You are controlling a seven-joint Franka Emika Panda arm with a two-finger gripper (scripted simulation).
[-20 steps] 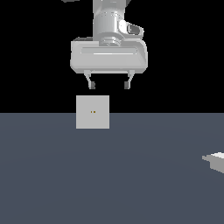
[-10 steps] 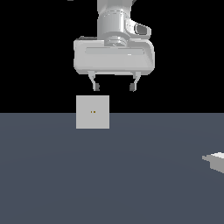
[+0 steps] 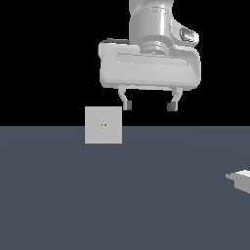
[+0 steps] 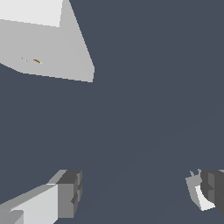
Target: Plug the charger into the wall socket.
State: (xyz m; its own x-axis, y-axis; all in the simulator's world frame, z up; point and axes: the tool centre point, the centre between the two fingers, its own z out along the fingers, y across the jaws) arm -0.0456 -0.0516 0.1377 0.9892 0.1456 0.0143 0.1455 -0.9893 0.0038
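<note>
The wall socket (image 3: pixel 103 125) is a light-grey square plate standing upright on the dark floor, with two tiny orange dots at its centre; in the wrist view the socket (image 4: pixel 48 48) shows as a grey block. The charger (image 3: pixel 240 178), an off-white stepped block, lies at the exterior view's right edge, partly cut off. In the wrist view a sliver of the charger (image 4: pixel 195 189) peeks out beside one fingertip. My gripper (image 3: pixel 149 105) hangs high above the floor, right of the socket, open and holding nothing. Its fingertips (image 4: pixel 70 193) are wide apart.
A dark grey floor (image 3: pixel 122 195) spreads under everything, against a black background.
My gripper has shifted toward the exterior view's right and looms larger in the picture. It stays open. Socket and charger have not moved.
</note>
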